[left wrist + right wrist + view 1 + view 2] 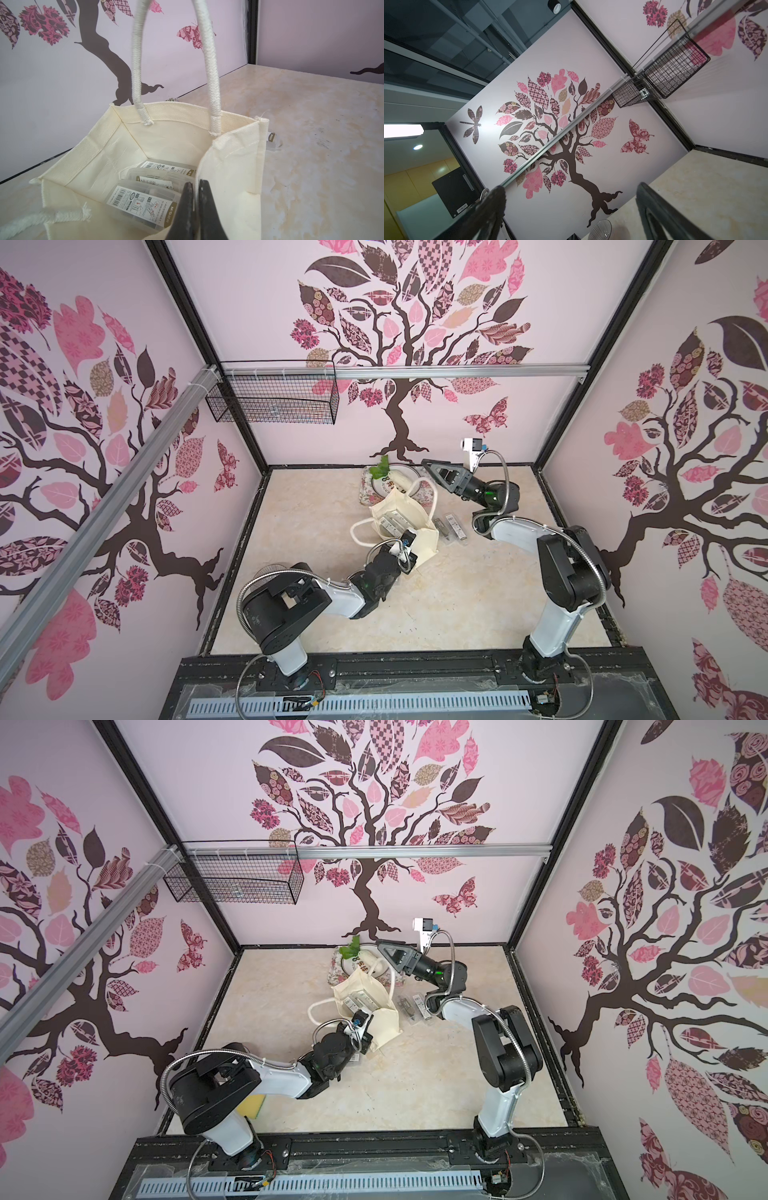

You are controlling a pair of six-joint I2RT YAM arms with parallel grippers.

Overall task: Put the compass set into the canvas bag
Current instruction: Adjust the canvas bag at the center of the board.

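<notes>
Two arms reached over the table (457, 605) in both top views. The canvas bag (426, 545) stood upright near the middle, mouth open, with boxed compass sets (388, 519) lying inside it. The left arm (345, 597) ended at the bag's near rim, its wrist camera covering the contact. Two loose cases (451, 527) lay on the table just beside the bag, on the right arm's side. The right gripper (428, 466) hung raised near the floral tray (367, 491) at the back, apart from the bag. A wire basket (274, 400) hung on the rear wall.

From the left wrist, the left gripper (195, 186) was pressed together on the bag's cloth edge, pinching it. Three of the boxed compass sets showed on the bag's floor, overlapping, labels up. One rope handle (207, 62) stood upright, and a drooping handle (31, 223) lay over the near rim.

From the right wrist, the right gripper's fingers (494, 201) stood wide apart with nothing between them, only wall and basket beyond.
</notes>
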